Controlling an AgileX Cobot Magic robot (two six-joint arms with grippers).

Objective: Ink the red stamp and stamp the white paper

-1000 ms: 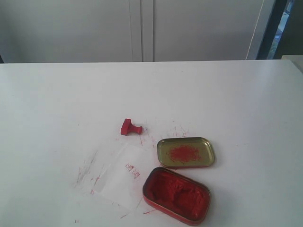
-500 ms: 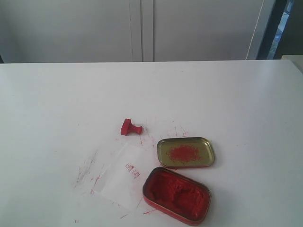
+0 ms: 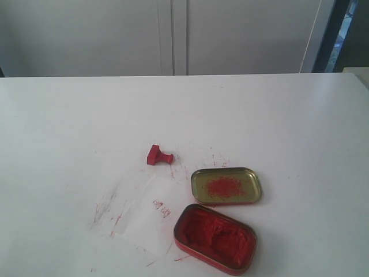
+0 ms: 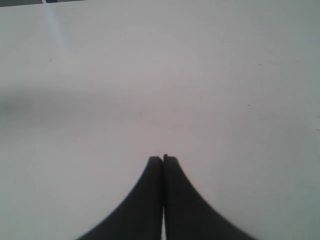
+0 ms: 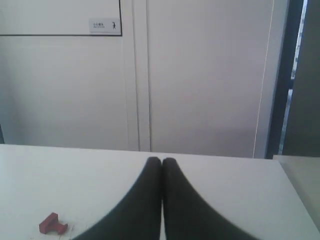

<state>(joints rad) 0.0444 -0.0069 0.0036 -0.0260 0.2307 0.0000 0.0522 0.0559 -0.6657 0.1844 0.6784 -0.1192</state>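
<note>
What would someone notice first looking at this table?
The open ink tin, packed with bright red ink, sits nearest the camera, right of centre. Just behind it lies its gold lid, smeared red. Further left, the red stamp lies tipped on its side beyond the red-streaked white paper.

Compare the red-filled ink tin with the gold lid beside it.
The ink tin is packed with dark red ink; the lid is gold inside with a red smear at its middle. The ink tin lies askew in the exterior view; the lid lies squarer. The ink tin looks deeper than the lid. Both are rounded rectangles, open side up.
</note>
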